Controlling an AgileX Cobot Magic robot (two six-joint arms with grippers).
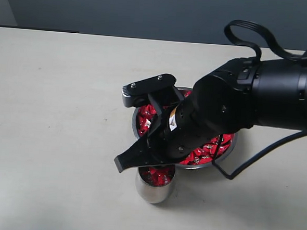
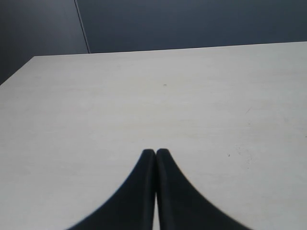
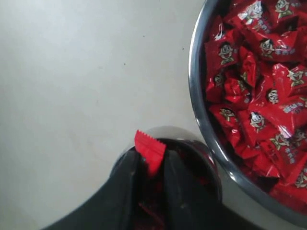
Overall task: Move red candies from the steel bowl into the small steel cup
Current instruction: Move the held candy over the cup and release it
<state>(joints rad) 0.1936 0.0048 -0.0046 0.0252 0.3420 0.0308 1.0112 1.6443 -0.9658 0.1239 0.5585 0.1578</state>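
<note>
right gripper point(image 3: 150, 160), clenched on one red candy point(image 3: 148, 146), hangs straight above the small steel cup point(image 1: 154, 193), which stands just beside the steel bowl point(image 3: 195, 96), so the candy needs only to fall down; left gripper point(image 2: 156, 153) is closed and empty.

Right arm point(image 1: 259, 95): thick round black segments; smooth shell with a faint sheen
Cables point(image 1: 242, 27): thin, black; one bowed in a loop over the wrist, one trailing under the arm
Block point(image 1: 147, 88): flat dark plate with rounded corners at the wrist; small silver screws on top
Marking point(image 1: 172, 121): small orange and white patch on the wrist
Right gripper point(image 1: 140, 161): matte black fingers; broad at the root, narrowing to blunt tips
Left gripper point(image 2: 155, 152): two black fingers; curved outer edges; rounded tips
</note>
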